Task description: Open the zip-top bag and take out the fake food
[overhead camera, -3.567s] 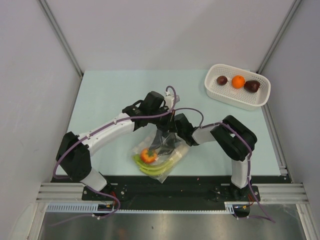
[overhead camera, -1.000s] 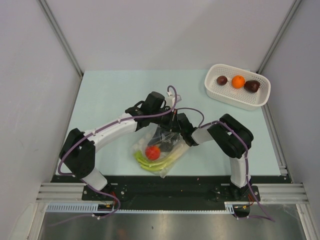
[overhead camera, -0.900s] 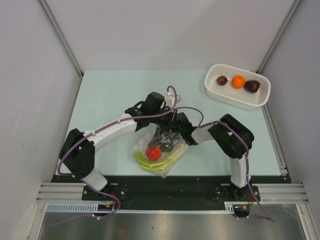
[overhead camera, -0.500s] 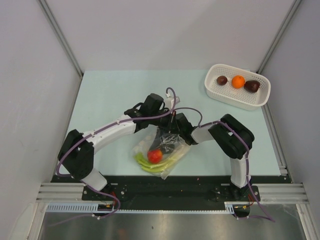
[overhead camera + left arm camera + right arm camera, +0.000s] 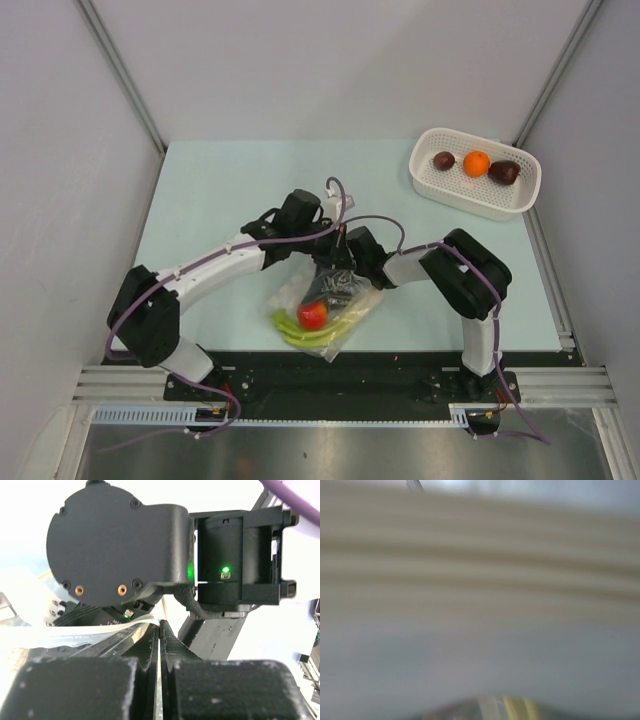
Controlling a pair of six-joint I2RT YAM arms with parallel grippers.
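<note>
**Tomato has rolled toward the right jaws, bag mouth held up**

Since the earliest frame the red tomato has rolled rightward inside the zip-top bag, and the wrist of my left arm has drawn back a little. The bag lies on the pale green surface near its front edge, between the two arms. In the left wrist view the left jaws are pressed narrow on the bag's white zip strip, with the film running into the seam between them. I take it that grip is there to keep the mouth raised so the other arm can reach in.

The right arm has its jaws pushed into the bag just above the tomato. From above they are only a dark mass behind crinkled plastic, and the right wrist view is pure blur. Still, they stand wide, though I cannot tell whether they hold anything.

The green stalks lie along the bag's bottom under the tomato. The orange ball and two dark purple-brown lumps already sit in the white perforated basket, well apart at the far right, so I judge the job roughly half done
</note>
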